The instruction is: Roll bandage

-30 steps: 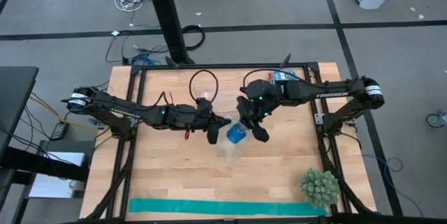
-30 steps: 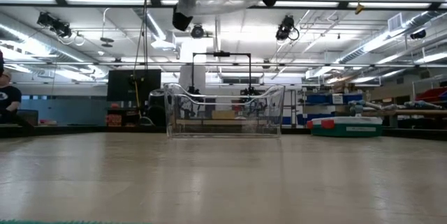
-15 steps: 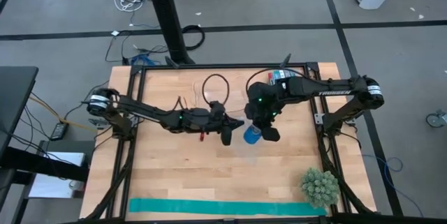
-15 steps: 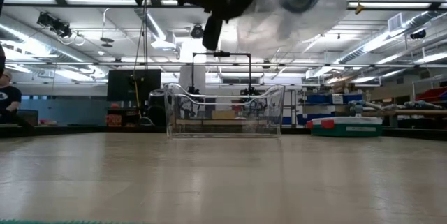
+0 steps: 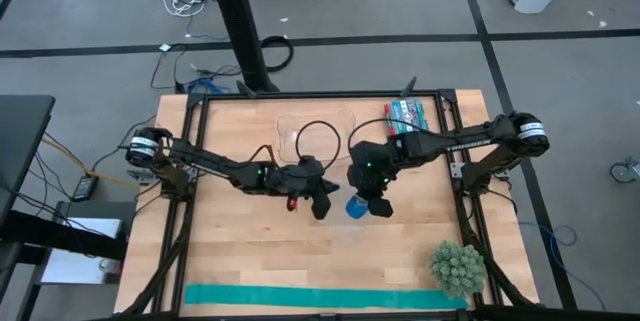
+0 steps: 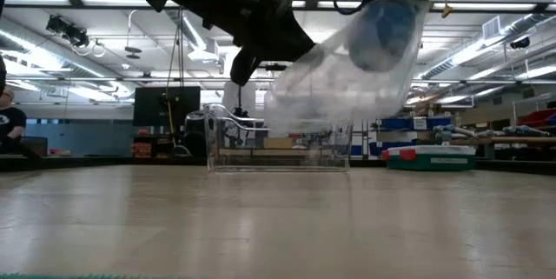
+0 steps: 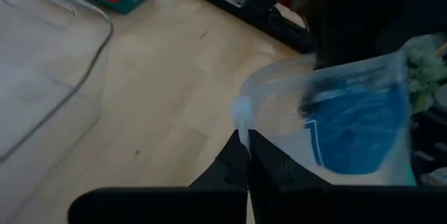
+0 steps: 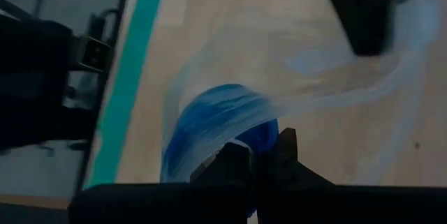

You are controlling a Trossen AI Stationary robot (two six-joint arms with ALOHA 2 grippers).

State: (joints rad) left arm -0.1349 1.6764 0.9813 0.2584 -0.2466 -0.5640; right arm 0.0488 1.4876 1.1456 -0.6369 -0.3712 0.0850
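The royal-blue rolled bandage (image 5: 355, 204) hangs above mid-table inside a clear plastic bag (image 6: 347, 70) that I hold up between both arms. My right gripper (image 5: 376, 207) is pinched shut on the bag's edge beside the roll; my left gripper (image 5: 320, 205) is clamped on its other edge. A teal-green fabric strip (image 5: 325, 298) lies along the wooden table's (image 5: 240, 251) near edge

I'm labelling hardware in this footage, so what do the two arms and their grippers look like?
Both are slim, dark, jointed arms. The right arm carries white lettering along its link and a pale band at its shoulder joint; the left arm has a similar pale band, a looping black cable and a small red detail near the wrist. The left gripper and right gripper have black fingers.
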